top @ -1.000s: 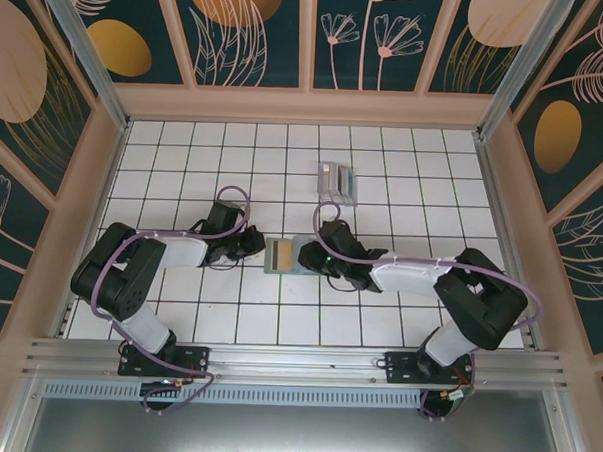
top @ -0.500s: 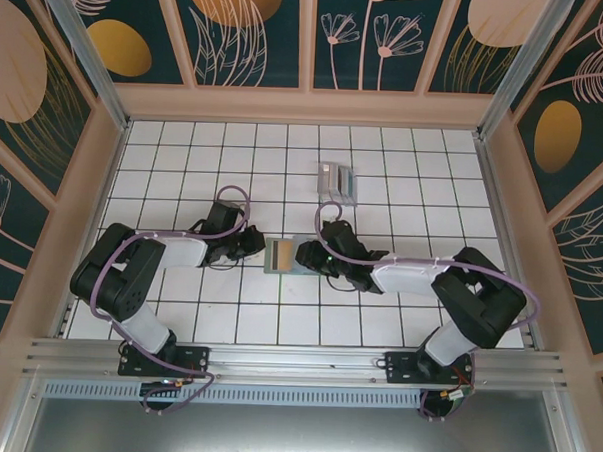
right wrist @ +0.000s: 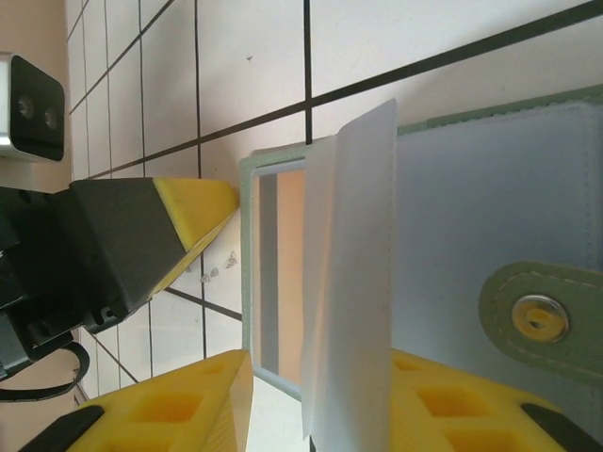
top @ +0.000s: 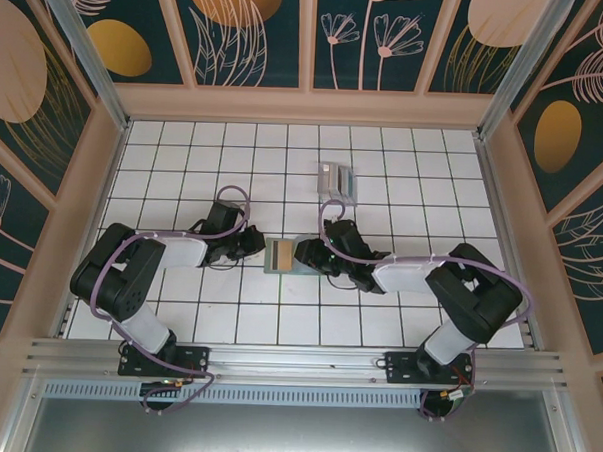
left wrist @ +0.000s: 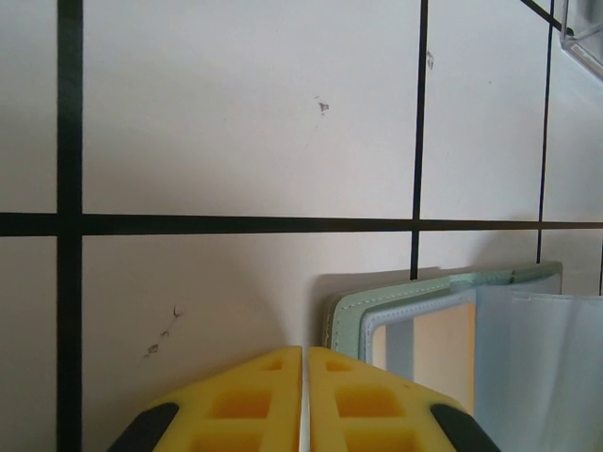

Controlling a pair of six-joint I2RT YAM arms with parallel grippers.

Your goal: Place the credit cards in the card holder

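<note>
The right end effector (right wrist: 320, 400) hangs low over the white tiled worktop (left wrist: 236, 113) with its two yellow fingers parted. A thin, translucent clear leaf (right wrist: 349, 282) stands upright in the gap between them. It lies close against the right-hand finger and is not pinched.

Directly ahead of those fingers lies the card holder (right wrist: 471, 188), a flat sage-green sleeve opened out on the worktop, its pale lining facing up. On the tab at its right side is a round metal snap button (right wrist: 538, 320). At the holder's left end is a window pocket (right wrist: 283, 273) with a peach-tan surface behind it. Whether that surface is a card cannot be told.

The left end effector (left wrist: 303, 377) is on the opposite side of the holder, pointing toward the right one. Its yellow fingers are nearly closed with nothing between them. Its tip sits low, just beside the holder's stitched left edge. Contact cannot be made out.

From above, the holder lies between the two end effectors. The credit cards (top: 336, 182), a small grey and silvery pile, lie well beyond the right end effector, toward the far wall and apart from the holder.
</note>
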